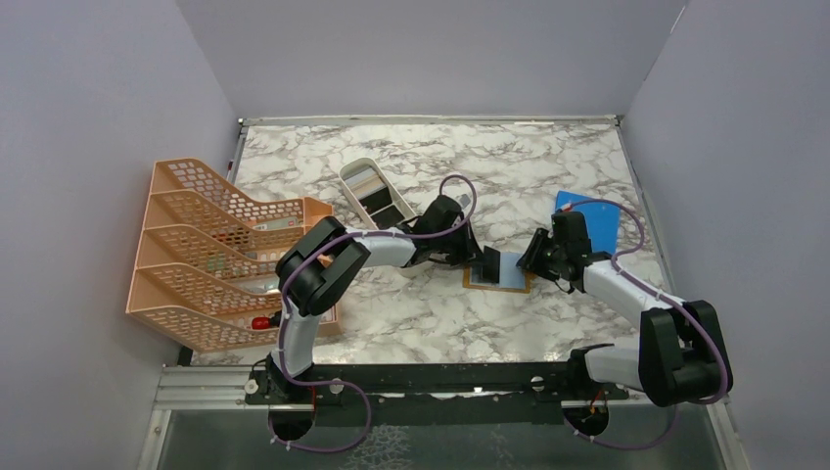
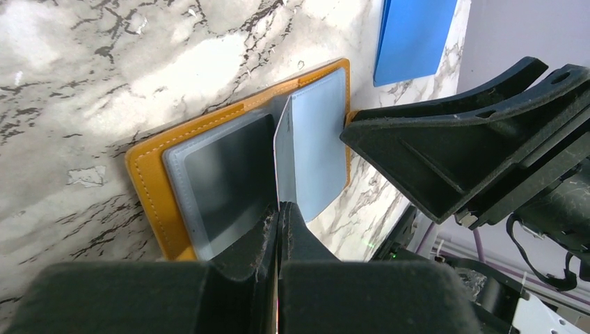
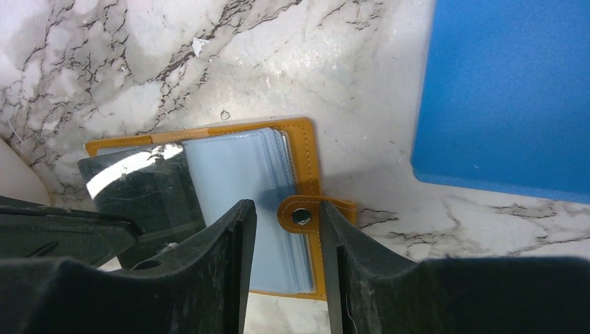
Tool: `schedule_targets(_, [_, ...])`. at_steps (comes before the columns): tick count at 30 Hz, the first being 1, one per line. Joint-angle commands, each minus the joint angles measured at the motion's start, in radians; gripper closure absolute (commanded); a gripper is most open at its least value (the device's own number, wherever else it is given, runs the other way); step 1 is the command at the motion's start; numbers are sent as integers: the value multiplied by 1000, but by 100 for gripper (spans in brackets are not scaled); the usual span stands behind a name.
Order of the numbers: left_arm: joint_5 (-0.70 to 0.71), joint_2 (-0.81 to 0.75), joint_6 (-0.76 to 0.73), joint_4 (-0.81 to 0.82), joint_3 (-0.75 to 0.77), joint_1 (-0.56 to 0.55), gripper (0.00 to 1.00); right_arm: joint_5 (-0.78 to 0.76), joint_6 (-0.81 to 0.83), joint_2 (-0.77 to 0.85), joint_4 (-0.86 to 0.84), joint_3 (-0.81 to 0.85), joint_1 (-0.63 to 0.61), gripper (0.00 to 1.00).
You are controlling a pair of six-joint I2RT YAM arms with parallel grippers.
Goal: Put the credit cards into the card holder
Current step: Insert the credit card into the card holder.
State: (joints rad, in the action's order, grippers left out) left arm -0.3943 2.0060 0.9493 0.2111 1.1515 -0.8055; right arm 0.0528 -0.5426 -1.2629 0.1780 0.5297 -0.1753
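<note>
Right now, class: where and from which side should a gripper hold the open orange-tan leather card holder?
Probably the orange snap tab, from the right arm's side: it alone juts beyond the flat card holder; the right gripper straddles it.

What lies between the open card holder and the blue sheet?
Only bare marble tabletop separates the card holder from the blue sheet; the right wrist view shows it.

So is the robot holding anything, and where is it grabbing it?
Yes. The left gripper pinches a black card by one edge, standing over the open card holder. The right gripper holds nothing.
</note>
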Motion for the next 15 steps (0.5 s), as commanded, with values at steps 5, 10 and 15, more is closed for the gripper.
schedule_targets(5, [1, 57, 80, 50, -15, -25, 100, 88, -47, -12, -42, -60, 4, 57])
schedule_targets(10, [52, 49, 70, -4, -12, -25, 100, 124, -76, -16, -70, -88, 3, 57])
schedule_targets(15, [32, 68, 109, 43, -14, -31, 100, 124, -79, -13, -72, -86, 3, 57])
